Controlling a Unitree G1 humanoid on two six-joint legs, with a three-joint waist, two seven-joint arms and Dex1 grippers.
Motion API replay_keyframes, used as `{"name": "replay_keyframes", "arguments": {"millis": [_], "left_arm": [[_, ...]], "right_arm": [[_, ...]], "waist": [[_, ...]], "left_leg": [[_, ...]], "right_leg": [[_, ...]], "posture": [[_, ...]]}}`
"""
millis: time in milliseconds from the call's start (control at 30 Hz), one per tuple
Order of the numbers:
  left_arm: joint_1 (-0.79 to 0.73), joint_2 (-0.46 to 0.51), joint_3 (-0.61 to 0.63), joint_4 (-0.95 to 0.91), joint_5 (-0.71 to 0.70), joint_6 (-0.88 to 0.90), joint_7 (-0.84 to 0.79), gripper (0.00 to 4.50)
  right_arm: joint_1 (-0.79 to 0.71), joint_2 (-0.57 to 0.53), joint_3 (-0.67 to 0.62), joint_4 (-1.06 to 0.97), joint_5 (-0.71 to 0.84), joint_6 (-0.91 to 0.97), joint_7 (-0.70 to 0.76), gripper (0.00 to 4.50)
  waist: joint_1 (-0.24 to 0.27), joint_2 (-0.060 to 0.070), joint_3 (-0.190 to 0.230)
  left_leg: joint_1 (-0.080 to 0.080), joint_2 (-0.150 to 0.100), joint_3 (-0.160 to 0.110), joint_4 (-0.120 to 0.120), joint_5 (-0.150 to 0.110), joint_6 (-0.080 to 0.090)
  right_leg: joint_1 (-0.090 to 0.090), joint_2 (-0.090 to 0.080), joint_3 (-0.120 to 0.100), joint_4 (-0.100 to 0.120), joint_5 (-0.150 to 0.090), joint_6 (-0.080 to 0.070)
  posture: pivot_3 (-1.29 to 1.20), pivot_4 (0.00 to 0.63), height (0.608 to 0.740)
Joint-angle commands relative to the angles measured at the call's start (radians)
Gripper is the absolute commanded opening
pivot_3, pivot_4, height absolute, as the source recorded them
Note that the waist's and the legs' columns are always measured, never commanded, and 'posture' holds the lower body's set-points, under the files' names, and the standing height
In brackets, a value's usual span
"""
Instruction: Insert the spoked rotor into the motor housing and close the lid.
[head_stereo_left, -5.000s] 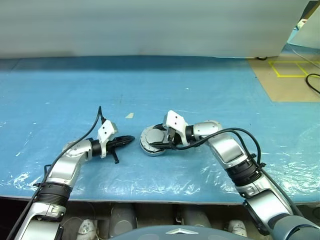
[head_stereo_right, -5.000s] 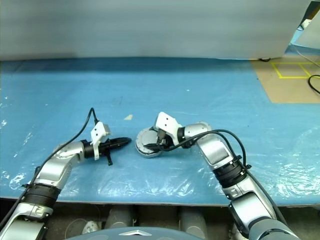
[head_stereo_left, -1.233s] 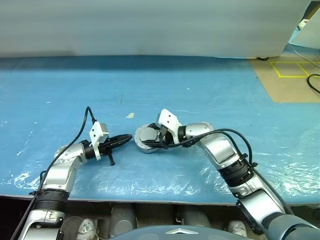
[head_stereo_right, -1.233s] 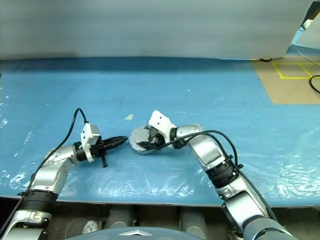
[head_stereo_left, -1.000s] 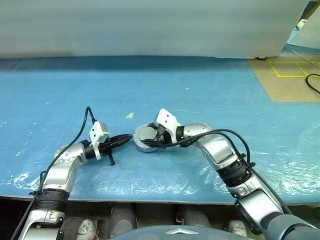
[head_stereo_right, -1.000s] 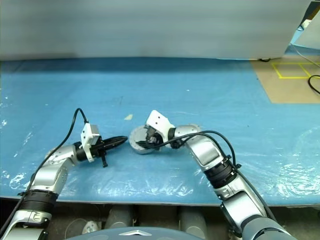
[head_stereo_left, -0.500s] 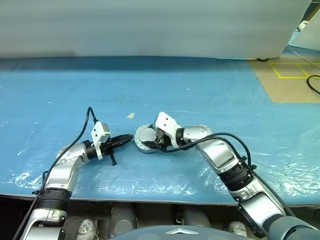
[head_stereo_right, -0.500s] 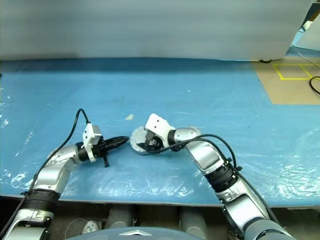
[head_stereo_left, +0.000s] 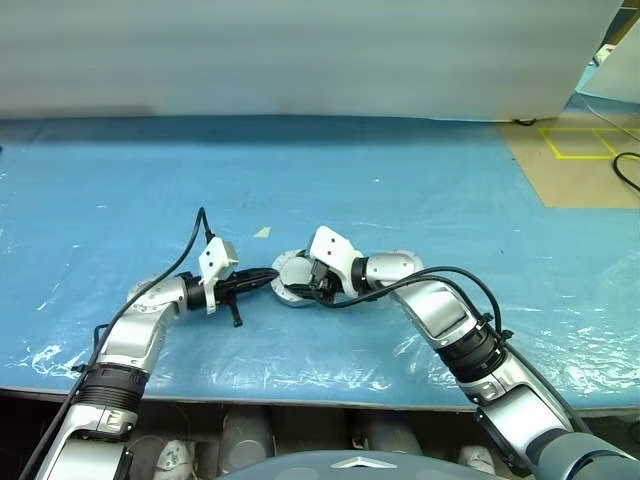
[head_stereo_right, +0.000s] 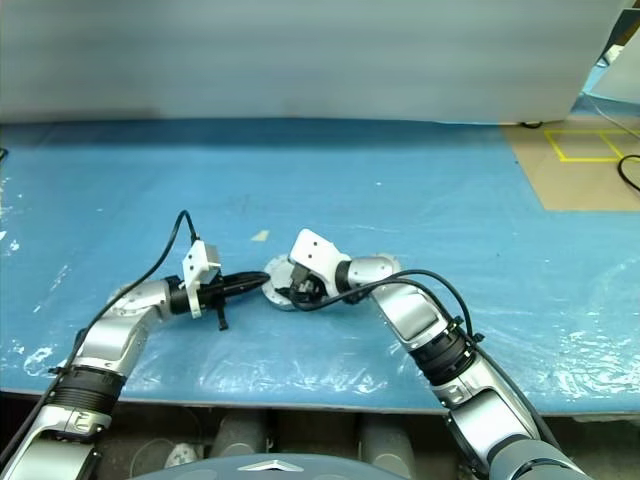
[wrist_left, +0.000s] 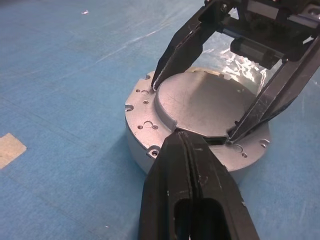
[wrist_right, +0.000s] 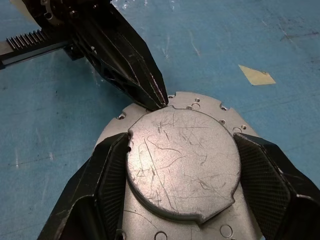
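Blue plastic sheeting covers the bench (head_stereo_left: 420, 170), with a pale wall behind its far edge and a tan floor with yellow tape lines (head_stereo_left: 580, 135) past the far right corner. Near the middle of the bench, closer to the front edge, a round silver-grey assembly sits flat on the sheeting: a wide flanged housing (wrist_left: 142, 122) with small holes around its rim, and on top of it the lid (wrist_right: 182, 162), a plain scratched disc with small notches in its edge. The lid lies seated on the housing; what is under it cannot be seen.

The right gripper (wrist_right: 182, 170) reaches in from the right side and straddles the lid, its two black fingers (wrist_right: 107, 175) spread wide and pressed against opposite edges of the disc, gripping it. The left gripper (wrist_left: 186, 140) comes from the left side with its fingers pressed together into a single point, holding nothing. That point touches the edge of the lid where it meets the housing flange, on the side facing the left arm.

A small scrap of tan tape (head_stereo_left: 260, 232) lies on the sheeting just beyond the assembly, toward the far edge. Creases and glare run along the sheeting near the front edge.
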Motion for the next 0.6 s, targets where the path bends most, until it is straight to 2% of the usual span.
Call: {"name": "replay_keyframes", "arguments": {"millis": [33,133,267,300,600], "left_arm": [[0.007,0.011,-0.042,-0.010,0.053,0.027,0.022,0.00],[0.006,0.011,-0.049,-0.024,0.051,0.039,0.027,0.00],[0.002,0.008,-0.047,-0.035,0.040,0.050,0.032,0.00],[0.001,0.007,-0.045,-0.036,0.039,0.051,0.034,0.00],[-0.002,0.010,-0.036,-0.034,0.029,0.059,0.031,0.00]], "right_arm": [[0.028,0.001,-0.004,0.027,0.016,0.050,0.010,3.00],[0.033,0.006,-0.023,0.022,0.025,0.052,0.009,3.00],[0.033,0.018,-0.061,0.012,0.060,0.034,0.019,4.35],[0.030,0.021,-0.067,0.016,0.058,0.018,0.014,4.47],[0.014,0.013,-0.099,0.032,0.087,-0.105,0.067,4.47]], "waist": [[0.002,0.000,0.000],[0.005,0.000,0.000],[0.007,0.000,0.000],[0.008,0.000,0.000],[0.017,0.000,0.000]], "left_leg": [[0.000,0.000,0.000,0.000,0.000,0.000],[0.001,0.000,0.000,0.000,0.000,0.000],[0.000,0.000,0.000,-0.001,0.000,0.000],[0.000,0.000,0.000,-0.001,0.000,0.000],[-0.002,0.000,0.001,-0.003,0.000,0.000]], "right_leg": [[0.000,0.000,0.000,0.000,0.000,0.000],[0.000,0.000,0.000,0.000,0.000,0.000],[0.000,0.000,0.000,-0.001,0.000,0.000],[0.000,0.000,0.000,-0.001,0.000,0.000],[-0.002,0.000,0.000,-0.003,0.000,0.000]], "posture": [[0.00,0.150,0.740],[0.00,0.150,0.740],[0.00,0.150,0.740],[0.00,0.150,0.740],[0.00,0.150,0.740]]}}
